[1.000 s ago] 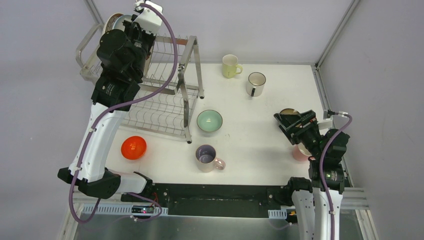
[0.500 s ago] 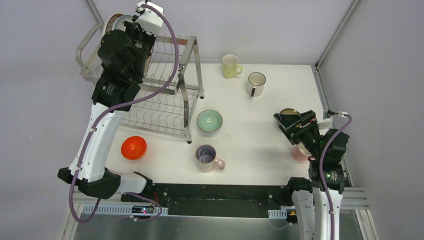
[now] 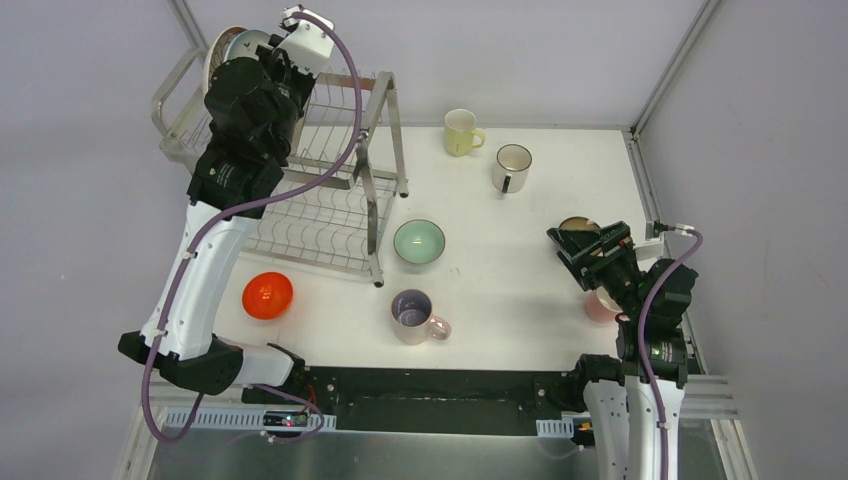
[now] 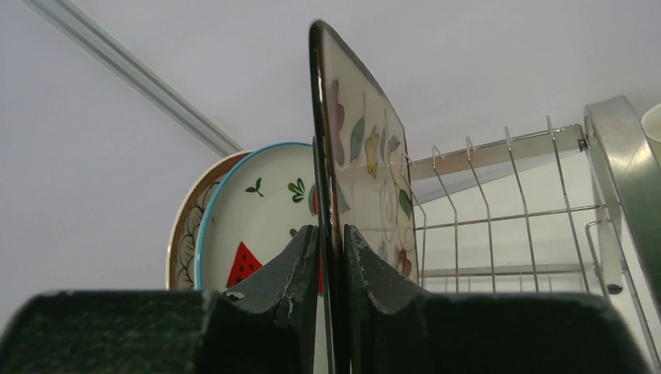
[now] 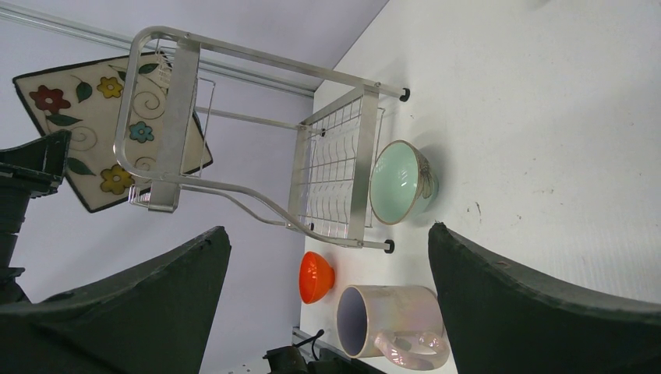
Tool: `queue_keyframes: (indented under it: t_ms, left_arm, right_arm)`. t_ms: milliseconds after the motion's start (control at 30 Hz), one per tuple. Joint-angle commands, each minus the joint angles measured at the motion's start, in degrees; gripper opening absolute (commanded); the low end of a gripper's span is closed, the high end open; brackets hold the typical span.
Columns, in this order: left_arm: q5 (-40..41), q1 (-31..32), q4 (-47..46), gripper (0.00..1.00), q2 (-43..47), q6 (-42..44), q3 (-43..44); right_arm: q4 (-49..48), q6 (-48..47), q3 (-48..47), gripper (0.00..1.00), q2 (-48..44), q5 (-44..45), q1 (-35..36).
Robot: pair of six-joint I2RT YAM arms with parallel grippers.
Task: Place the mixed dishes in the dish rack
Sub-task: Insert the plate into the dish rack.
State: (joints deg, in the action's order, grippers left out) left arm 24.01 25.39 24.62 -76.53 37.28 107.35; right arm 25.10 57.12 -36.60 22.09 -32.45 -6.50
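White matte worktop (image 3: pixel 520 280) carries glossy ceramics. Ahead of the right hand (image 5: pixel 327 227), spread wide and empty, sit a pearly lilac mug (image 5: pixel 390 319), an orange bowl (image 3: pixel 267 295) and a mint bowl (image 3: pixel 419 241), all empty. Beyond them stands the shiny wire dish rack (image 3: pixel 330 215). At its upper tier the left hand (image 4: pixel 331 241) pinches the edge of the upright flowered square plate (image 4: pixel 366 156). Just beyond it stand the round red-fruit plate (image 4: pixel 249 226) and a petal-pattern plate (image 4: pixel 183 241).

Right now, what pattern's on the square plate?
Cream square plate: coloured flowers, green leaves; clearest in right wrist view.
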Motion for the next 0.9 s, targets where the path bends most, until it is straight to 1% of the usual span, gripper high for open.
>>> queue_keyframes:
  t_ms: [0,100,200,400,500,633,867]
  left_arm:
    - [1.7,-0.5,-1.2,0.22,1.5,0.2,3.7]
    - [2.8,-1.0,-1.2,0.30,1.5,-0.5,3.4]
    - [5.1,-1.9,-1.2,0.33,1.0,-1.8,3.8]
    - [5.2,-4.1,-0.6,0.35,0.1,-4.8,5.0]
    - [6.3,-5.2,-0.1,0.39,-0.7,-5.2,6.2]
    - [5.6,-6.1,0.1,0.46,-1.0,-5.5,6.9]
    - [5.4,-7.4,2.8,0.48,-1.9,-7.1,7.2]
  right_arm:
    - [-2.5,0.4,0.0,1.00,-0.5,-1.0,0.3]
    - [-1.9,0.1,-0.6,1.00,-0.4,-1.0,0.3]
    - [-1.3,-0.5,-1.1,1.00,-0.2,-1.0,0.3]
    - [-1.3,-0.6,-1.7,1.00,0.2,-1.0,0.3]
    - [-1.4,-0.5,-1.7,1.00,0.4,-0.8,0.3]
    - [-1.8,-0.3,-1.6,1.00,0.7,-0.7,0.3]
    - [-0.2,-0.8,-1.8,1.00,1.0,-0.9,0.3]
